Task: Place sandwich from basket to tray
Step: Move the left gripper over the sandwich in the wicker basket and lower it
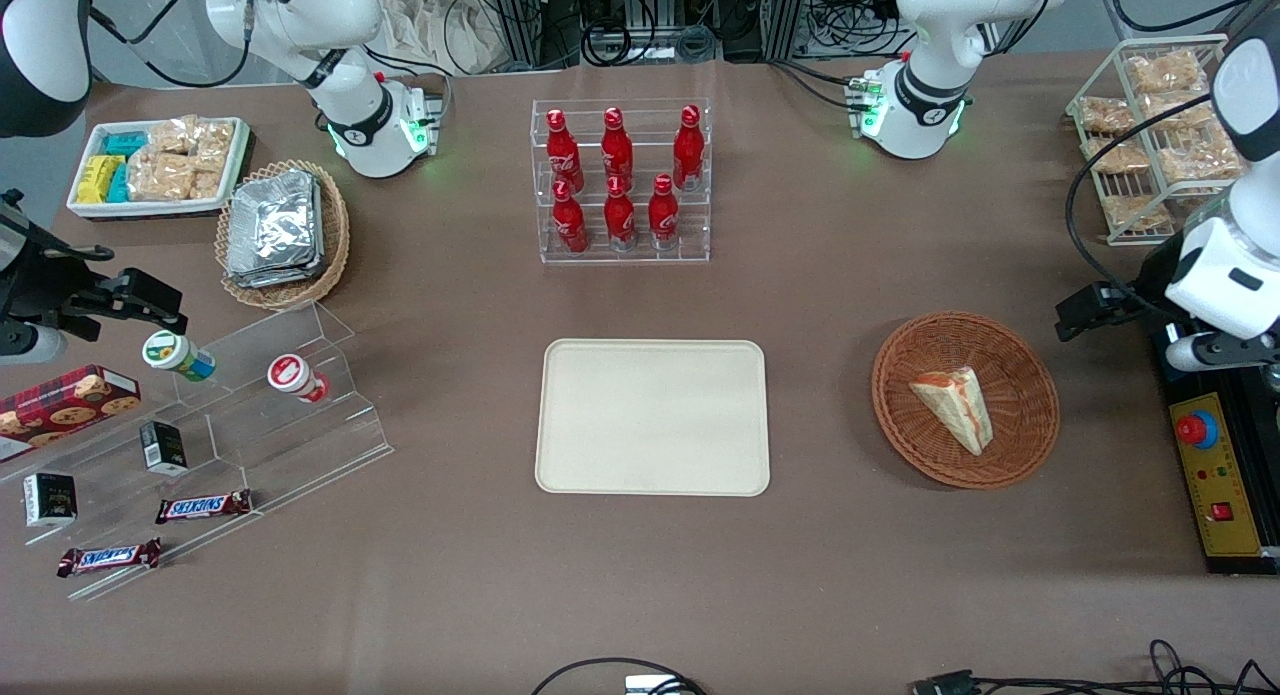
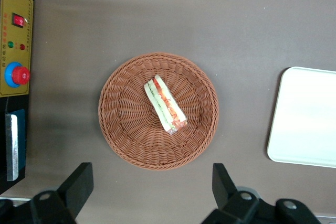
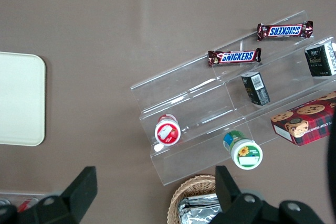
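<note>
On the brown worktop [image 1: 800, 305] you can see the round basket [image 1: 1030, 415], toward the working arm's end. Your sandwich [image 1: 955, 407] lies on its side in the basket, close to the middle. You can see its red and green stripes from the left wrist view [image 2: 165, 103], where the basket rim [image 2: 113, 135] goes all the way around it.

Your end effector [image 2: 152, 192] hangs high above the worktop, close to the basket and not touching it. Its two fingers [image 2: 79, 182] are spread wide and hold nothing. From the front you see it as a black part [image 1: 1090, 310] at the end of the white arm, just beside the basket and a bit farther from the camera than the sandwich.

Your tray [image 1: 652, 417] sits flat near the middle of the worktop, well apart from the basket. It has nothing on it. You can see one edge of it from the wrist too [image 2: 304, 116].

Near the basket you can see a yellow box with a red button [image 1: 1210, 465]. Six red bottles [image 1: 620, 175] stand in a clear rack, farther from the front camera than the tray.
</note>
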Available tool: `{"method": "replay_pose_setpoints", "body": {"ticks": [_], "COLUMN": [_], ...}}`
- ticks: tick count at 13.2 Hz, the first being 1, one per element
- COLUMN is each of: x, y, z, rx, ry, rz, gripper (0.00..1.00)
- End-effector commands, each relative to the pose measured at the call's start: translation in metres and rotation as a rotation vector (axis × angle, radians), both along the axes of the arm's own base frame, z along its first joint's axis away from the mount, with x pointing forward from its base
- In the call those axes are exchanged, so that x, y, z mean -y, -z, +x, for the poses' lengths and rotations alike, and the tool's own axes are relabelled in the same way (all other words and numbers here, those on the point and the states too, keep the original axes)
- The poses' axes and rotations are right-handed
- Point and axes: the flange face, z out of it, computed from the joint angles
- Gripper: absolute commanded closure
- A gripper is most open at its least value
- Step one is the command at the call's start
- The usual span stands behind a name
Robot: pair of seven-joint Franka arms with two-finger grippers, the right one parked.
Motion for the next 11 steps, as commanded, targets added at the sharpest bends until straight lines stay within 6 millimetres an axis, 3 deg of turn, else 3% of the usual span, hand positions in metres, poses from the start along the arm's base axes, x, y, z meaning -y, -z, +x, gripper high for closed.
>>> {"method": "replay_pose_setpoints", "body": {"ticks": [1, 4, 8, 11], "x": [-0.005, -0.001, 0.007, 0.01], "y": [0.005, 0.017, 0.075, 0.123], "z": [0.007, 0.016, 0.037, 0.037], "rx": [-0.031, -0.037, -0.078, -0.072], "ry": [-0.012, -0.037, -0.218, -0.397], "rz": [0.005, 0.024, 0.058, 0.04], "gripper": [0.0, 0.0, 0.0, 0.0]}}
